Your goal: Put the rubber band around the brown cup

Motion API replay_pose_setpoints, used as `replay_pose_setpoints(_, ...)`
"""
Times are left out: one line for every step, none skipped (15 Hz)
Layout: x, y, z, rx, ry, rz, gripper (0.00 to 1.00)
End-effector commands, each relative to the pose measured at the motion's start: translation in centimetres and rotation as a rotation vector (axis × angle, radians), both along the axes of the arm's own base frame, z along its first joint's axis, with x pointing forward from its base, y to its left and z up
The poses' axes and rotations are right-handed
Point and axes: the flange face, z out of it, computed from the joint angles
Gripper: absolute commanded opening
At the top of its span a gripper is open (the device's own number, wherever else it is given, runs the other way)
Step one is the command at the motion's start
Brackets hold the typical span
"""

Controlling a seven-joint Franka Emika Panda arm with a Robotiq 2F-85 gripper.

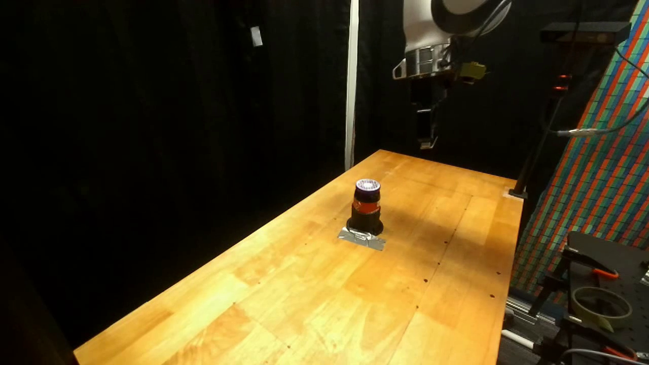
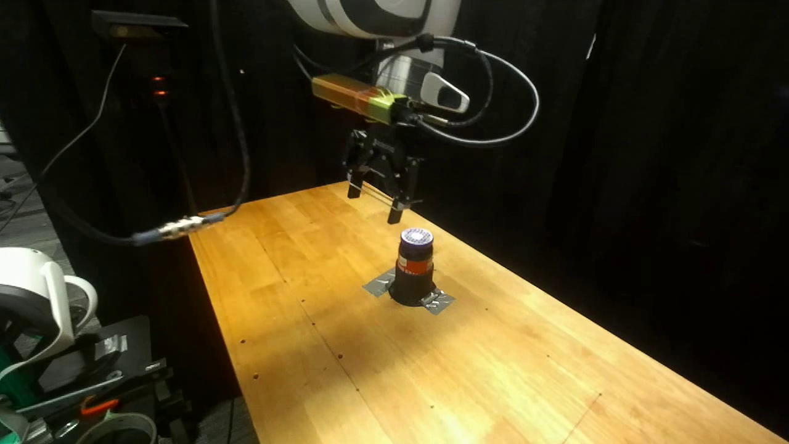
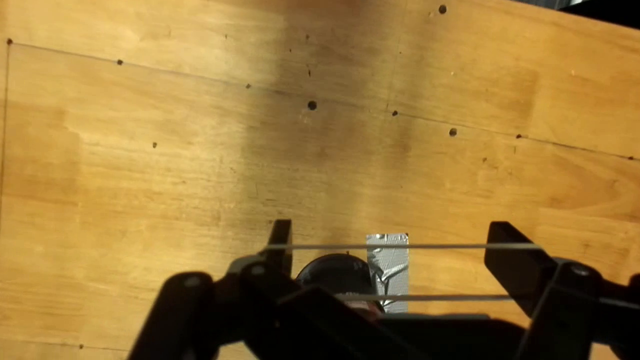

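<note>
Black curtains [image 2: 616, 216] hang behind the wooden tabletop [image 2: 493, 370] in both exterior views. Upright on that wood stands the brown cup [image 2: 414, 271], its dark body ringed by an orange-red stripe, its top pale and patterned. In an exterior view silver tape [image 2: 439, 302] lies against its base on two sides; the wrist view shows a single strip beside it. Higher up, apart from the cup, hangs the hand [image 2: 374, 208], its fingers [image 2: 395, 216] set wide, with the rubber band [image 3: 430, 246] stretched between them, a little back from the tips. The wrist view gives the band most plainly: two thin pale strands cross from finger to finger, the lower one's left end lost behind the dark linkage [image 3: 320, 320], which covers much of the cup as well. A gaudy striped cloth [image 1: 598, 192] hangs at the side in an exterior view where the hand is turned edge-on, so that from there its spread cannot be told.
</note>
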Motion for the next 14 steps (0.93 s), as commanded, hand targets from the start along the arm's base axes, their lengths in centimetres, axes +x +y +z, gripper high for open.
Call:
replay_pose_setpoints(5.8, 0.6, -1.9, 0.047, 0.025, 0.032, 1.00)
replay_pose_setpoints(7.1, 1.1, -2.9, 0.060, 0.028, 0.049, 1.00)
replay_pose_setpoints(8.1, 1.5, -3.4, 0.072, 0.033, 0.064, 1.00)
replay_pose_setpoints(9.2, 2.1, -4.1, 0.086, 0.034, 0.079, 1.00)
replay_pose_setpoints(10.1, 2.6, -4.7, 0.100, 0.039, 0.093, 1.00)
replay_pose_setpoints(11.1, 3.2, -5.2, 0.102, 0.031, 0.097, 1.00)
replay_pose_setpoints(11.9, 3.6, -5.5, 0.099, 0.023, 0.102, 1.00)
replay_pose_setpoints(12.9, 4.0, -6.0, 0.097, 0.015, 0.105, 1.00)
replay_pose_setpoints(13.6, 4.3, -6.4, 0.096, 0.015, 0.105, 1.00)
replay_pose_setpoints(14.2, 4.6, -7.2, 0.084, 0.020, 0.097, 1.00)
replay_pose_setpoints(14.8, 4.7, -7.7, 0.081, 0.025, 0.096, 1.00)
replay_pose_setpoints(15.4, 4.9, -8.4, 0.074, 0.028, 0.094, 1.00)
replay_pose_setpoints(15.9, 5.1, -8.9, 0.067, 0.029, 0.096, 1.00)
replay_pose_setpoints(16.3, 5.2, -9.6, 0.048, 0.032, 0.090, 1.00)
